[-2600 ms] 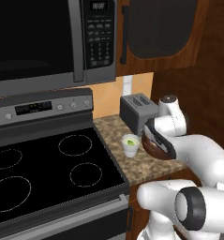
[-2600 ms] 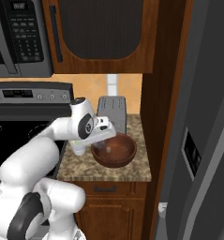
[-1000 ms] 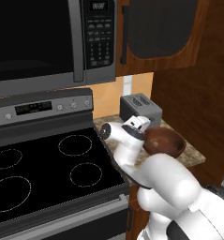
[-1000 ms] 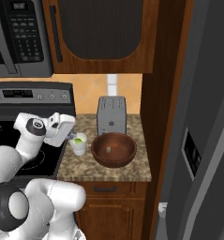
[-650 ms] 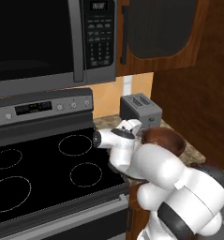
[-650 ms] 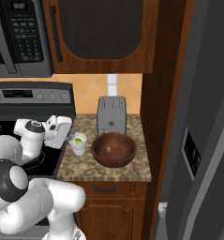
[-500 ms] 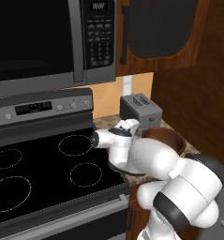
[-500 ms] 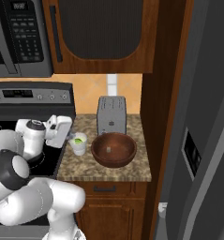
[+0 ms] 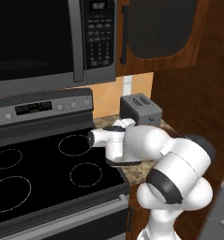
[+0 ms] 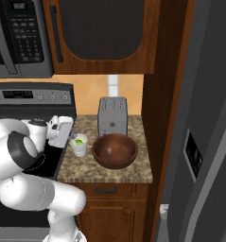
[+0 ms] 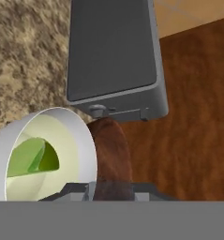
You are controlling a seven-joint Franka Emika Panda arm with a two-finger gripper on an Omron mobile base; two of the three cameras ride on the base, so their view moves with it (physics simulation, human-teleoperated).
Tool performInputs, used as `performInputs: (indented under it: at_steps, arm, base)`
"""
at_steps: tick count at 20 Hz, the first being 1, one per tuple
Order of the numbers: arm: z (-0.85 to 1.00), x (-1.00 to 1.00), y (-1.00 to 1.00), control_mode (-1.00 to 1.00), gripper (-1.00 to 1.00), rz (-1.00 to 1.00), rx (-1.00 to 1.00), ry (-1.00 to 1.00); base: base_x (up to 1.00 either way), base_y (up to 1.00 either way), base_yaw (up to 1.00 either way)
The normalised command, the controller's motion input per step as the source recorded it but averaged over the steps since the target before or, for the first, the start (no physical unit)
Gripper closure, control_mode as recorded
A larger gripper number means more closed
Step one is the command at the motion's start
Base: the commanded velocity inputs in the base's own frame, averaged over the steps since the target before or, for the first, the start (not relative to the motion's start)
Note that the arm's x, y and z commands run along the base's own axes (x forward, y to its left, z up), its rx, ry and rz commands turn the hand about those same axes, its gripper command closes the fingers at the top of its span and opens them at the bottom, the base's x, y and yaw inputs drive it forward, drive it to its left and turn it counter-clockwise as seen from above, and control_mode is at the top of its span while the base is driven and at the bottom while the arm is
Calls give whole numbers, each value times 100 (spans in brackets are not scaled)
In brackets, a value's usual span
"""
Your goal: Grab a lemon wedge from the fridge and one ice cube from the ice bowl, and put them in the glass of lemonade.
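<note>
Partly hidden pincer beside glass of lemonade, grip state unclear, ice bowl nearby

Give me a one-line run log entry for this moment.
phase: ice to glass | glass of lemonade: on counter, green wedge inside | ice bowl: beside glass, before toaster | gripper: next to glass, jaw state unclear

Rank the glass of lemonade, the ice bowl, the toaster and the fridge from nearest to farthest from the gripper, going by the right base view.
1. glass of lemonade, right beside the gripper, at the counter's stove end.
2. ice bowl, mid-counter, just past the glass.
3. toaster, at the back wall; close to the bowl's rank.
4. fridge, far right, beyond the wooden panel.
</note>
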Motion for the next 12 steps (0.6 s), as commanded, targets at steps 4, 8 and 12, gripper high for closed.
performInputs:
  at_steps: [4,8,12]
  arm:
    - [-6,6,-3,-100,100,-2,0,3]
    - [-2,3,-11,-100,100,-2,2,4]
    - [-6,4,-21,-100,100,-3,7,6]
  base:
    - [0,0,0]
    - [0,0,0]
    - [0,0,0]
